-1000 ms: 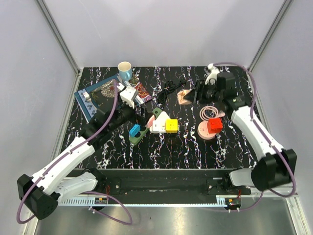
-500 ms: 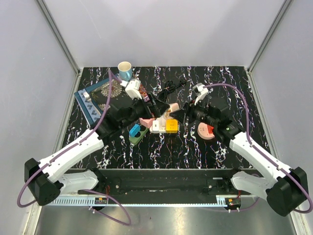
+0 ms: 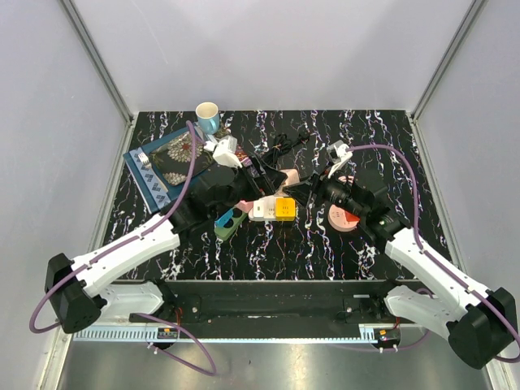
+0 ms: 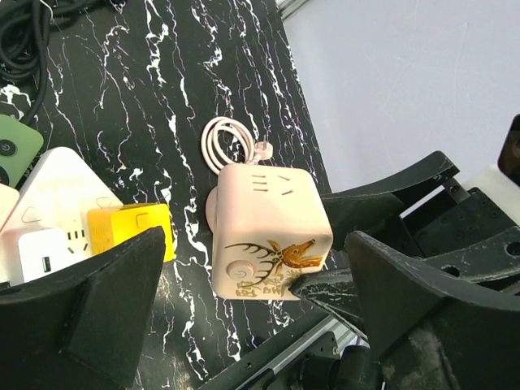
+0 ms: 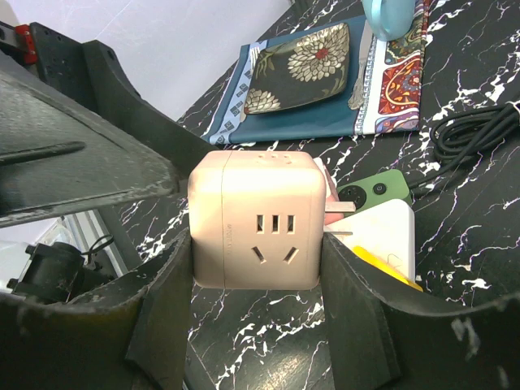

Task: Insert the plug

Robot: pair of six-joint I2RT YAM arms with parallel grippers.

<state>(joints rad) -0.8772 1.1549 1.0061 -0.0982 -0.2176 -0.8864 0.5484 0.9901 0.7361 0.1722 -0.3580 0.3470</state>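
Between the 2 fingers of the right gripper (image 5: 256, 272) sits the pink cube adapter (image 5: 256, 215), clamped on its 2 opposite side faces and carried clear of the table (image 4: 122, 97). The jaws are closed on it only as far as the cube's width allows. From the cube's right side 2 metal prongs (image 5: 342, 208) stick out level, well above the white power strip (image 5: 382, 231) and not aimed at it.

The left gripper (image 4: 253, 268) has its jaws spread wide, 1 finger on each side of the same cube in its wrist view. Neither finger appears to touch the cube, so it holds nothing.

A yellow cube (image 4: 130, 231) is already seated on the white strip, and a green socket block (image 5: 375, 187) lies just beside it. Farther out, a coiled pink cord (image 4: 231, 138) rests on the marble-patterned top.

As I judge it, this is the hand-over step: the plug is grasped and brought to the left gripper, and insertion has not begun. The next move calls for the left gripper to close on the cube and take it over, and only then for matching the prongs to a free socket face, though I cannot tell which face is open. The cube then has to be kept square and pushed straight in. The strip lies loose, so it may slide under the push, and the open left gripper looks well placed to take the cube.
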